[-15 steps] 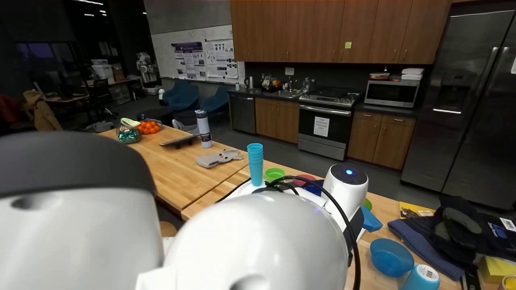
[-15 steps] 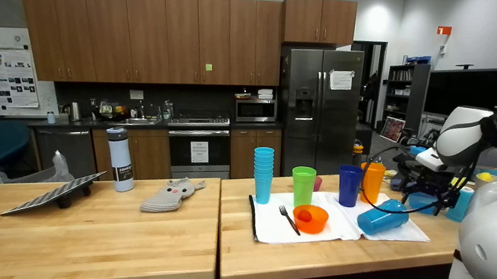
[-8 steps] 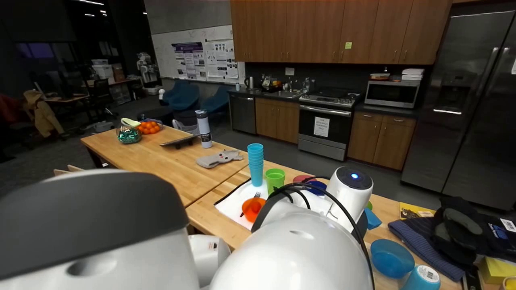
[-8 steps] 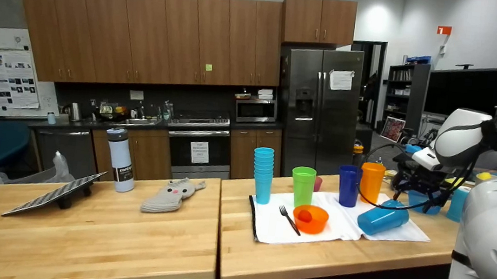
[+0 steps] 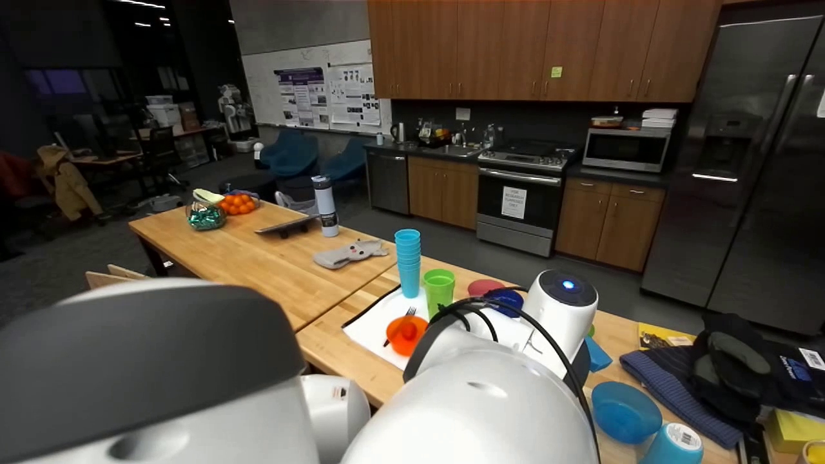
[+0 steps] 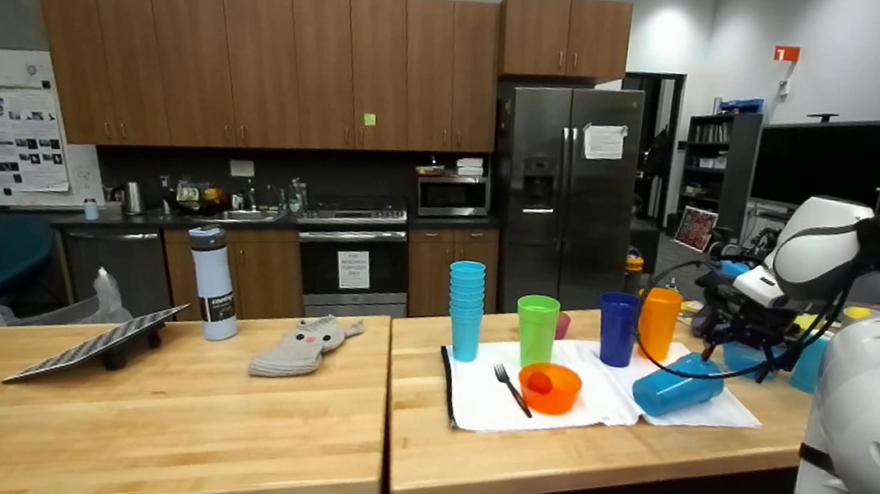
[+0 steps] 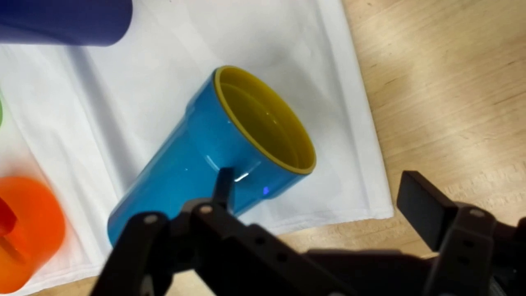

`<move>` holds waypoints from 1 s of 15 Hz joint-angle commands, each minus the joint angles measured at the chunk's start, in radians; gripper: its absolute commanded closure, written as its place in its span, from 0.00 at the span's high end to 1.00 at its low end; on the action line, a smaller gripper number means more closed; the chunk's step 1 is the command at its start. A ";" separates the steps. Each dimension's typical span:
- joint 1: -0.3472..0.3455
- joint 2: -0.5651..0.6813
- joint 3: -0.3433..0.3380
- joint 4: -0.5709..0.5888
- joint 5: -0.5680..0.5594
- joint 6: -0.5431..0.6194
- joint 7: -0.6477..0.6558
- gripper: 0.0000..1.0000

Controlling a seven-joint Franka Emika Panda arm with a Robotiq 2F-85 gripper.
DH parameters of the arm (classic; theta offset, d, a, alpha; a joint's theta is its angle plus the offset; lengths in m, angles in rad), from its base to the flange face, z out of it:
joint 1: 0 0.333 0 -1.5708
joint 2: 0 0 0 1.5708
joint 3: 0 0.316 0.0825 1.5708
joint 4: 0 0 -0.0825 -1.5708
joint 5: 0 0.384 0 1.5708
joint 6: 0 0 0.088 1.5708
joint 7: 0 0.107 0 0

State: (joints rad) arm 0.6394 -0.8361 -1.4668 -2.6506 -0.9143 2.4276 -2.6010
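A blue cup [image 7: 176, 172] with a yellow inside lies on its side on a white cloth [image 7: 353, 176], its mouth facing up and to the right in the wrist view. My gripper [image 7: 320, 189] stands open with nothing between its fingers. One of its fingers [image 7: 224, 185] overlaps the cup's wall in that view; whether it touches cannot be told. The opposite finger [image 7: 425, 209] is over bare wood past the cloth's corner. In an exterior view the gripper [image 6: 736, 364] is close to the mouth end of the tipped cup [image 6: 673, 385].
On the cloth stand a dark blue cup [image 6: 618, 329], an orange cup [image 6: 658, 322], a green cup [image 6: 536, 333], stacked light blue cups [image 6: 465, 312] and an orange bowl [image 6: 556, 394] beside a fork [image 6: 511, 389]. A blue bowl [image 5: 624, 412] sits near the clothing [image 5: 677, 386].
The arm's upper links have dropped, uncovering the orange bowl and green cup in an exterior view. My gripper has shifted slightly towards the tipped cup. The cups have stayed put.
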 commanded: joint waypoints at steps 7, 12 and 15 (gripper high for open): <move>0.013 -0.296 -0.092 0.005 -0.324 -0.163 0.000 1.00; -0.034 -0.399 -0.087 -0.010 -0.365 -0.231 0.000 1.00; 0.121 -0.303 -0.052 0.062 -0.245 -0.211 0.147 1.00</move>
State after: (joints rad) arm 0.6187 -1.2134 -1.5537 -2.6492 -1.2473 2.2082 -2.5998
